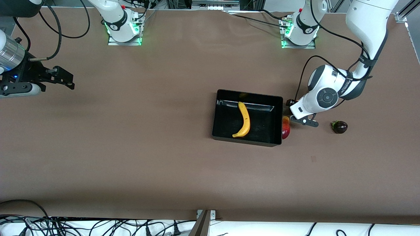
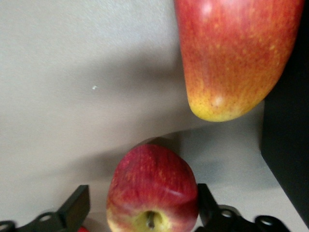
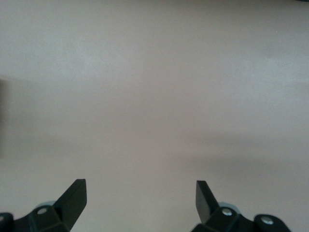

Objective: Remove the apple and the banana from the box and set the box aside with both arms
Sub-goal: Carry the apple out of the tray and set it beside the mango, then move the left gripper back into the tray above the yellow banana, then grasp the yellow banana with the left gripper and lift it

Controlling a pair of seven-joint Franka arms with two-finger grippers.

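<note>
The shallow rectangular glossy black plastic tray (image 1: pixel 277 121) sits on the brown table (image 1: pixel 131 147), toward the left arm's end and about midway between the table's two long edges. The yellow curved banana (image 1: pixel 244 120) lies in it. The red-yellow oblong mango (image 1: pixel 285 128) lies on the table against the tray's outer wall at the left arm's end, the red apple (image 2: pixel 152 189) just beside it. The small dark purple fruit with green stem (image 1: pixel 340 127) lies nearer that end's edge, well apart.
</note>
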